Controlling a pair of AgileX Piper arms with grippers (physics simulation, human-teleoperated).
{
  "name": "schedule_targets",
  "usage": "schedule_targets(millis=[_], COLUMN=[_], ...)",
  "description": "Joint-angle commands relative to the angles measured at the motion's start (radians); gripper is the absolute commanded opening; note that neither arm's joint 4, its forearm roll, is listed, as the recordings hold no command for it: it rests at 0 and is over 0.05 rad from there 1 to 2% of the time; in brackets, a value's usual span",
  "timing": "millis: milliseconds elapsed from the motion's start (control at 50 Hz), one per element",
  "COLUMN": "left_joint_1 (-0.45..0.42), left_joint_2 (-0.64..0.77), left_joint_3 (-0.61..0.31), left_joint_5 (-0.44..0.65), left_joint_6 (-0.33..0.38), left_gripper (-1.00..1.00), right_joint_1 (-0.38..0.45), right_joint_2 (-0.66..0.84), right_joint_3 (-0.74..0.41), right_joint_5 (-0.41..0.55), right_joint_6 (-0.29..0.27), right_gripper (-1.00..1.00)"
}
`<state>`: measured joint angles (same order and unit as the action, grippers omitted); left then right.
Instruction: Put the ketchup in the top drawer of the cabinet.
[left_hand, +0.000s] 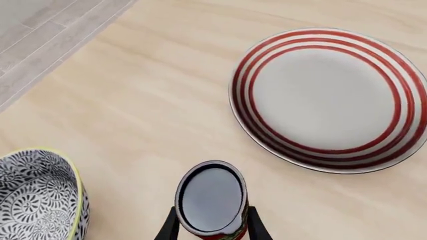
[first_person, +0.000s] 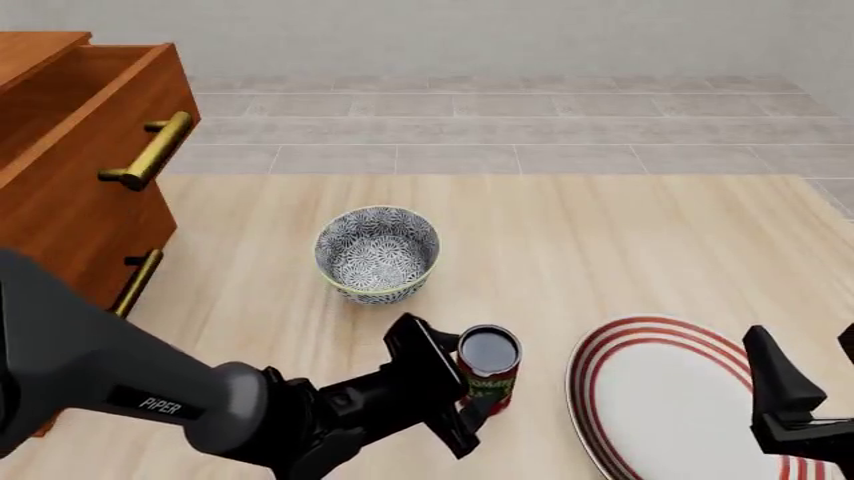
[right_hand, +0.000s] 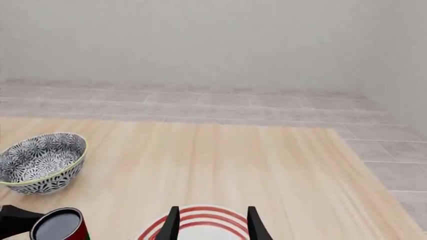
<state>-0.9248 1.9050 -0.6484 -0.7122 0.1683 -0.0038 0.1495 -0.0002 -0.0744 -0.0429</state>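
The ketchup (first_person: 489, 365), a red can with a green band and a dark glossy top, stands upright on the table between the bowl and the plate. My left gripper (first_person: 470, 402) is shut on the ketchup (left_hand: 212, 197), one finger tight against each side of it. Over the plate's near side, my right gripper (right_hand: 213, 226) is open and holds nothing; it also appears in the front view (first_person: 810, 375). At the far left the cabinet (first_person: 60, 240) has its top drawer (first_person: 80, 150) pulled out, brass handle forward. The can's top (right_hand: 59, 225) also shows in the right wrist view.
A grey patterned bowl (first_person: 378, 250) sits behind the can, toward the cabinet. A white plate with red rings (first_person: 667, 400) lies to the can's right. The lower drawer's brass handle (first_person: 138, 282) is shut against the cabinet. Grey tiled floor lies beyond the table's far edge.
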Motion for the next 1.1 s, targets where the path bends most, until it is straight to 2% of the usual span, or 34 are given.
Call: schedule_targets(millis=[20,380,400,600,740,820,920,1020,1060,1100], left_joint_1=[0.0,-0.01,-0.012,-0.011,-0.011,0.011,0.016,-0.017,-0.013,-0.019], left_joint_2=[0.014,0.006,0.0,-0.071,-0.16,-0.233,-0.31,-0.378,-0.415,-0.437], left_joint_3=[-0.023,-0.03,-0.023,0.022,0.053,0.111,0.146,0.162,0.183,0.186], left_joint_5=[0.006,0.009,0.003,-0.012,0.015,-0.02,0.006,0.047,0.051,0.069], left_joint_6=[0.007,0.025,0.043,0.062,0.063,0.103,0.099,0.07,0.108,0.096], left_gripper=[1.0,1.0,-1.0,-1.0,-1.0,-1.0,-1.0,-1.0,-1.0,-1.0], right_joint_1=[0.01,0.014,0.014,0.014,0.013,0.012,0.015,0.013,0.014,0.017], right_joint_2=[0.068,0.063,0.062,0.054,0.043,0.046,0.052,0.048,0.053,0.055], right_joint_3=[0.0,0.0,0.0,0.0,0.0,0.0,0.0,0.0,0.0,0.0], right_joint_5=[-0.046,-0.039,-0.038,-0.03,-0.019,-0.021,-0.028,-0.024,-0.028,-0.03], right_joint_6=[0.0,-0.002,-0.003,-0.003,-0.004,-0.003,-0.004,-0.002,-0.002,-0.005], right_gripper=[1.0,1.0,1.0,1.0,1.0,1.0,1.0,1.0,1.0,1.0])
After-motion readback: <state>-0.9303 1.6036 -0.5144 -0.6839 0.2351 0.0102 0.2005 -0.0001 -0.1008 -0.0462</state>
